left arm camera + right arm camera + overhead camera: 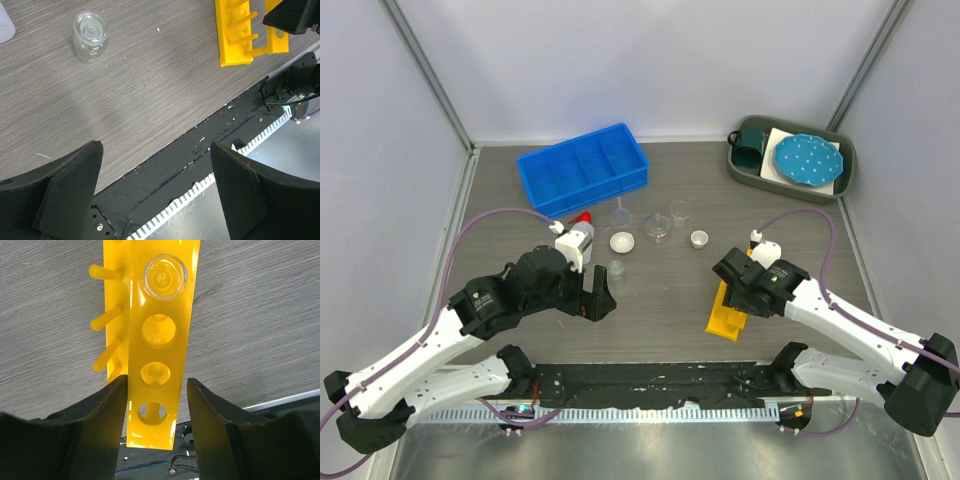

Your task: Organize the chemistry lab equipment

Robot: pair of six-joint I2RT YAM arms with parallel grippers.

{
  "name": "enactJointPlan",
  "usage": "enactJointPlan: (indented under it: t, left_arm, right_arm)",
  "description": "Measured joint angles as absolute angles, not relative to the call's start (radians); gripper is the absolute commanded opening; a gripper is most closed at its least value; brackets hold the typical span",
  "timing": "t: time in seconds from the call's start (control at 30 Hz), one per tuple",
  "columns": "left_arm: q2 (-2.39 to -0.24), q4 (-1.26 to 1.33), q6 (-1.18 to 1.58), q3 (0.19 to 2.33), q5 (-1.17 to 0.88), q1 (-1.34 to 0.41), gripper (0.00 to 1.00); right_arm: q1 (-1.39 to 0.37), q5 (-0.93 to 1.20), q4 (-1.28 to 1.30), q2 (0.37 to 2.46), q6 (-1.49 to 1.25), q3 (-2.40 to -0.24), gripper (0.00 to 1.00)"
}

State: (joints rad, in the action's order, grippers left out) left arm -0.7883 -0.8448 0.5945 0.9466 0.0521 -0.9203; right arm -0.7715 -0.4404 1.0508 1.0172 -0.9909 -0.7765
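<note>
Little is looking sorted: beakers (617, 270) are lying loose, right gripper (156, 390) is straddling the yellow rack (159, 354), grip unconfirmed; left gripper (155, 150) is gaping empty.

yellow tube rack (725, 322) lies partly under right arm (840, 318) (front edge).

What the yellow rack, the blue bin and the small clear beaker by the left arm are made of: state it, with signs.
The yellow rack: likely moulded plastic, glossy, slightly translucent where light glows through its plate. The blue bin: opaque plastic, smooth, with moulded dividers. The small clear beaker: transparent with bright glints; glass or clear plastic, the look leaves it open.
</note>
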Motion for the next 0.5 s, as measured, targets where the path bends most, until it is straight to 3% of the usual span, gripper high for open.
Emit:
enactJointPlan:
  t: [0.5]
  left_arm:
    - [-0.799,-0.846,0.59,0.946,0.06,-0.921,0.93]
  right_arm:
    - [-0.772,-0.485,1.038,1.072,-1.006,-0.786,0.37]
